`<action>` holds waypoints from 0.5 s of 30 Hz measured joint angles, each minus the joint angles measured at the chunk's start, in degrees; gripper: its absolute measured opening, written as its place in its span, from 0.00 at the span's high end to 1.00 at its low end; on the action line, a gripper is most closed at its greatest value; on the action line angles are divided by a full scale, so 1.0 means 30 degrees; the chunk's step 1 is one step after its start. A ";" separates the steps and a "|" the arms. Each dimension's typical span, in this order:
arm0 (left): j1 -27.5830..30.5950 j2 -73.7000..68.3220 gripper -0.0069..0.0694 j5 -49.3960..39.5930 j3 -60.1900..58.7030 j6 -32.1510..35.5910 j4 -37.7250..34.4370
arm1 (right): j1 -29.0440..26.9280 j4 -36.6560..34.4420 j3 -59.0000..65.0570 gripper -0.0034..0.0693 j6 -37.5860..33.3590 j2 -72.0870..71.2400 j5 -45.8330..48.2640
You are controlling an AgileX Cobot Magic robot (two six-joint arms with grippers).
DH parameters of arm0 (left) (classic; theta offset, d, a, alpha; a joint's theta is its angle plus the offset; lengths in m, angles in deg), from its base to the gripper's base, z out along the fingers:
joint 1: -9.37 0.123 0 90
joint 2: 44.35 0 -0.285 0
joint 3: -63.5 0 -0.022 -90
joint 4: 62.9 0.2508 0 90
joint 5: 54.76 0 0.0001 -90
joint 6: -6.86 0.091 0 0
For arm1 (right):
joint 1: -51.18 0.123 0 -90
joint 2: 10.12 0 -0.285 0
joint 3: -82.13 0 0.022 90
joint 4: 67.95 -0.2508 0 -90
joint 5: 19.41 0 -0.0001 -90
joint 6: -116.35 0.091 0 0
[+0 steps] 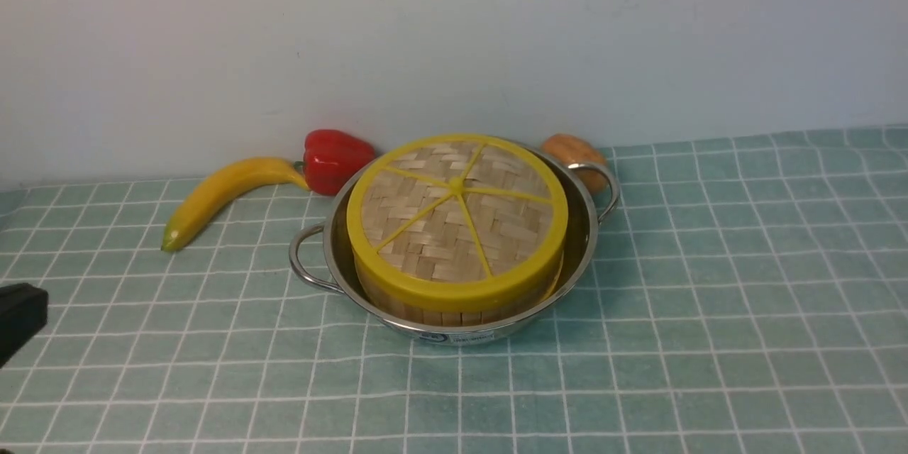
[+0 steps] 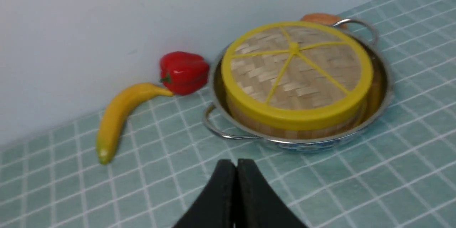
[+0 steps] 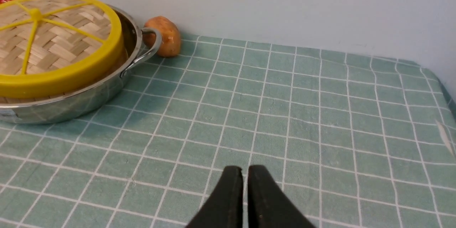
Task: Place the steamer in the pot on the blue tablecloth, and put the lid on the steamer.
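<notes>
The lid [image 1: 454, 216] lies on top of the steamer [image 1: 425, 312], which stands inside the pot [image 1: 585, 227] on the blue tablecloth [image 1: 709, 298], so the task looks finished. The steamer sits nearer the pot's left wall, with a wider gap on the right.

The main risk is the lid. At its near right edge a second yellow sliver shows beneath its rim, so it may sit slightly off-square, and a knock could slide it off. The cloth covering the worktop is loose fabric, so an arm dragging across it could pull the pot along. A banana [image 1: 220, 195] and a red pepper [image 1: 335, 159] lie just behind the pot on the left, and a brown potato [image 1: 571, 150] on the right, but none blocks anything.

The front view shows both loop handles and the label on the pot's wall. It catches only a dark corner of the left arm and nothing of the right. The left wrist view shows the left claw [image 2: 236, 162] with its tips pressed together, empty, apart from the pot. The right wrist view shows the right claw [image 3: 245, 168] likewise together, with only a hairline slit, holding nothing, well apart from the pot. It also shows the potato behind the right handle, though I cannot tell whether they touch.
</notes>
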 joint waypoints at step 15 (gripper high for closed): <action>0.8753 0.5105 0.89 0.0408 -0.2180 -0.1537 0.2025 | 0.0000 -0.0016 0.0000 0.77 0.0015 0.0000 -0.0006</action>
